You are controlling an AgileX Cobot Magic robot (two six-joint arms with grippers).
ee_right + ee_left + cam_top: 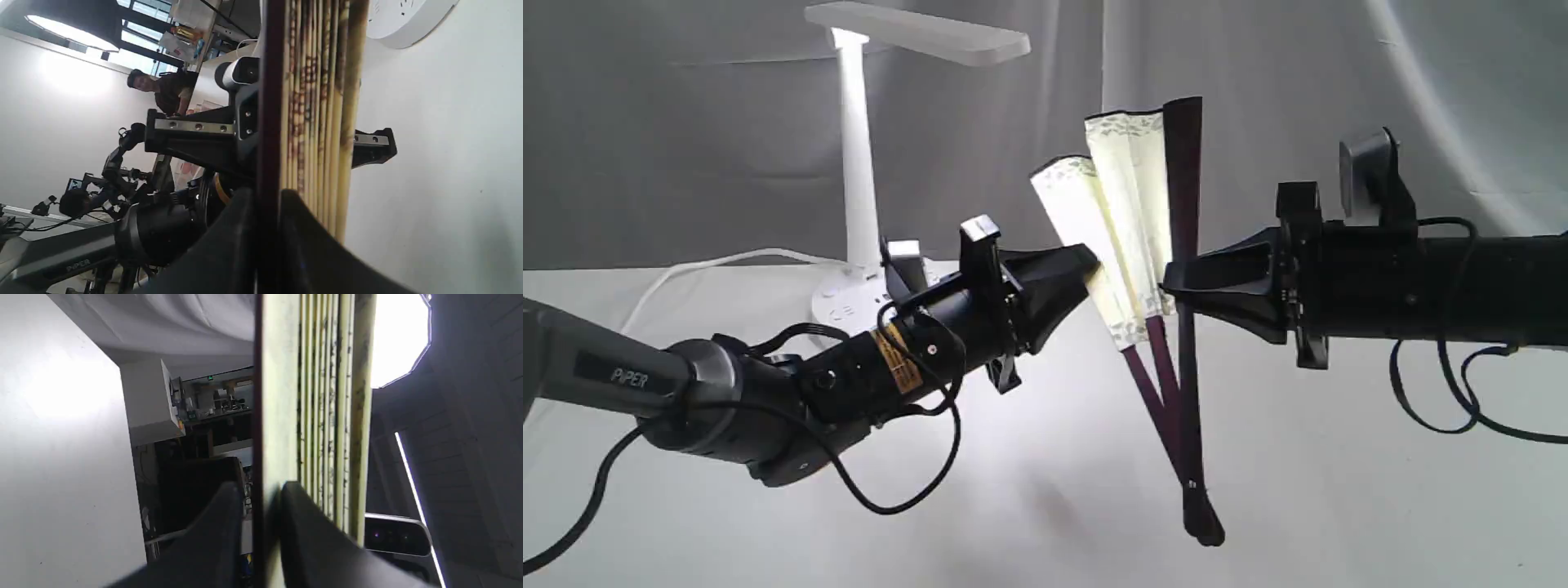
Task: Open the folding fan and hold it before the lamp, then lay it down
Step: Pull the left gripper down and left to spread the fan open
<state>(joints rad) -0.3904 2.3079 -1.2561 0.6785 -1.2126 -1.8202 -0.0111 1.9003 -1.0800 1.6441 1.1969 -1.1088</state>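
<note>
Folding fan point(1129, 216) stands partly spread at frame centre, right gripper point(1176, 286) clenched on its stiff dark guard, left gripper point(1092, 266) straddling the far edge, clamp unclear; you should pull by the guards, never the likely frail paper.

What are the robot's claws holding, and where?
The cream pleated paper folding fan: right gripper clamps its dark outer guard; left gripper straddles the opposite outer fold, grip uncertain.

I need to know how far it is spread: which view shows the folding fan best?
The exterior view: the folding fan shows whole, partly spread, pivot down. Both wrist views show only its pleats edge-on, close up.
</note>
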